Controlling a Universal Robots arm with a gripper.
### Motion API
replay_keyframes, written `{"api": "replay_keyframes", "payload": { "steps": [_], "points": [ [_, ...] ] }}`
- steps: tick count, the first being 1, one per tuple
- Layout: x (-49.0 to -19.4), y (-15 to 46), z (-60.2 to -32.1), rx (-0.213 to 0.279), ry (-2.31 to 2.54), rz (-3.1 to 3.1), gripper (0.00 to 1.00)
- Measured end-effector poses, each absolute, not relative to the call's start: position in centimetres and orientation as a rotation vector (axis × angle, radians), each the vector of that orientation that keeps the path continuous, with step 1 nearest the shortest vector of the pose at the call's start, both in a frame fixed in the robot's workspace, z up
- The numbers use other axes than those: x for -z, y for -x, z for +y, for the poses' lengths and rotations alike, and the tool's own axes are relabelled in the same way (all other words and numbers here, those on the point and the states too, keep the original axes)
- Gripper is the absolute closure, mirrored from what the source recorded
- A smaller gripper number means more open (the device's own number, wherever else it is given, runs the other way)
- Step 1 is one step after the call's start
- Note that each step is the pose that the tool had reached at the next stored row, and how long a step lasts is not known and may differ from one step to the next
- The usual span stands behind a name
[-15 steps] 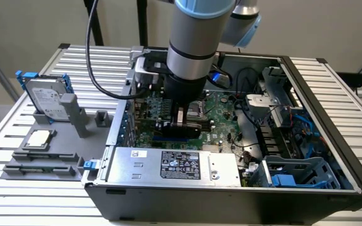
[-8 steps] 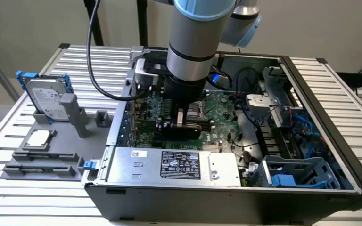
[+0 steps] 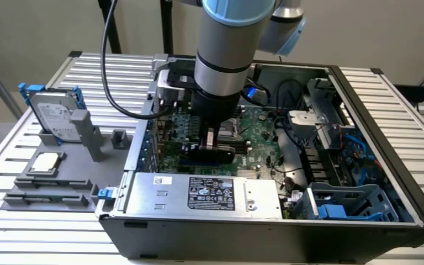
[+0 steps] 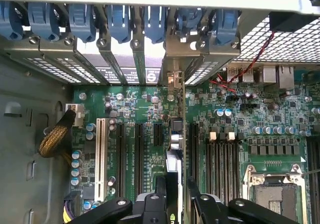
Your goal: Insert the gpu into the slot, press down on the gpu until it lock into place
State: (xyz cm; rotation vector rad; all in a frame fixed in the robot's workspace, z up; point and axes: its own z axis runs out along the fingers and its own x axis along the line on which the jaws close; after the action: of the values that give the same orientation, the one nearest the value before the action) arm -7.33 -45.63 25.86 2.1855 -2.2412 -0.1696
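Hand [image 4: 176, 180] part open astride gpu [image 4: 172, 159], card upright, edge-on betw fingers [image 4: 161, 186], over mobo [image 4: 240, 119].

Lit softly and evenly from overhead in the exterior view. Shone pale off the slatted desk [image 3: 35, 221] and the power supply [image 3: 160, 190]. Fell dim inside the case [image 3: 271, 243], darkest beneath the arm [image 3: 227, 61]. In the wrist view, blew out to white behind the blue clips [image 4: 120, 19]; showed the motherboard [image 4: 240, 119] evenly bright.

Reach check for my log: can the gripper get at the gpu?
Likely yes: the gripper sits right at the upper edge of the gpu inside the open case, with nothing between them.
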Motion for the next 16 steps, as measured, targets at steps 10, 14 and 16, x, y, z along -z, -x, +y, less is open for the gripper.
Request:
{"api": "replay_keyframes", "payload": {
  "steps": [10,14,16],
  "points": [
    [-25.41,7.35,-45.63,0.169,-2.192,-2.233,0.74],
    [-25.32,7.35,-45.63,0.169,-2.195,-2.230,0.74],
    [-25.31,7.35,-45.63,0.169,-2.197,-2.229,0.74]
  ]
}}
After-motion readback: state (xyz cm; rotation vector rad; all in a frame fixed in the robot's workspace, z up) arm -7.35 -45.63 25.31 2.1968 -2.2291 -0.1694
